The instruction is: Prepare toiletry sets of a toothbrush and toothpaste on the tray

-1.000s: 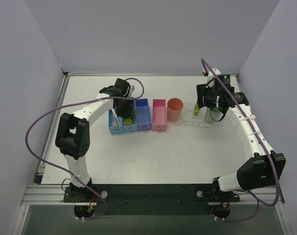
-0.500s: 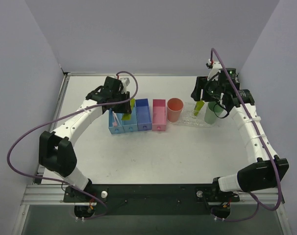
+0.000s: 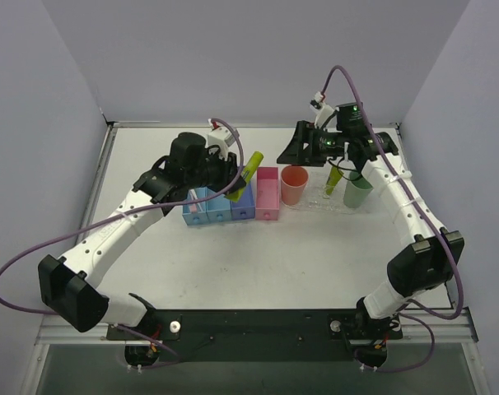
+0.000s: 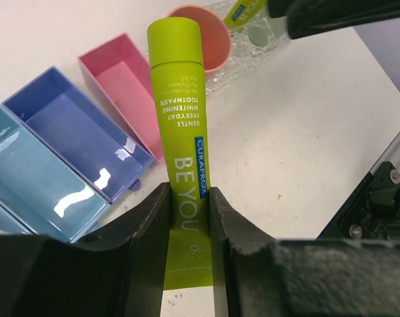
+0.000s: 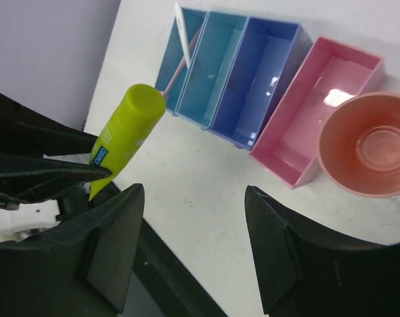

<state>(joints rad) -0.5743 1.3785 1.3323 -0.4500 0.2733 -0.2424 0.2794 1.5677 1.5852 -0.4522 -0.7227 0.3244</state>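
My left gripper (image 3: 233, 174) is shut on a lime-yellow toothpaste tube (image 3: 249, 167), held in the air over the blue bins with its cap pointing toward the pink box. In the left wrist view the tube (image 4: 180, 119) runs up from between the fingers (image 4: 144, 238) of that gripper (image 4: 187, 218). The white toothbrush (image 3: 192, 201) lies in the leftmost blue bin (image 5: 182, 30). A second toothpaste tube (image 3: 335, 176) leans on the clear tray (image 3: 319, 204) beside the green cup. My right gripper (image 3: 303, 150) hangs open above the orange cup, nothing between its fingers (image 5: 193, 195).
Three blue bins (image 3: 219, 206) and a pink box (image 3: 268, 194) stand in a row mid-table. An orange cup (image 3: 294, 184) sits at the tray's left end and a green cup (image 3: 358, 194) at its right. Walls close the left, back and right.
My left gripper lifted the toothpaste tube out of the blue bins and carried it right. My right gripper left the green cup and swung left over the orange cup.
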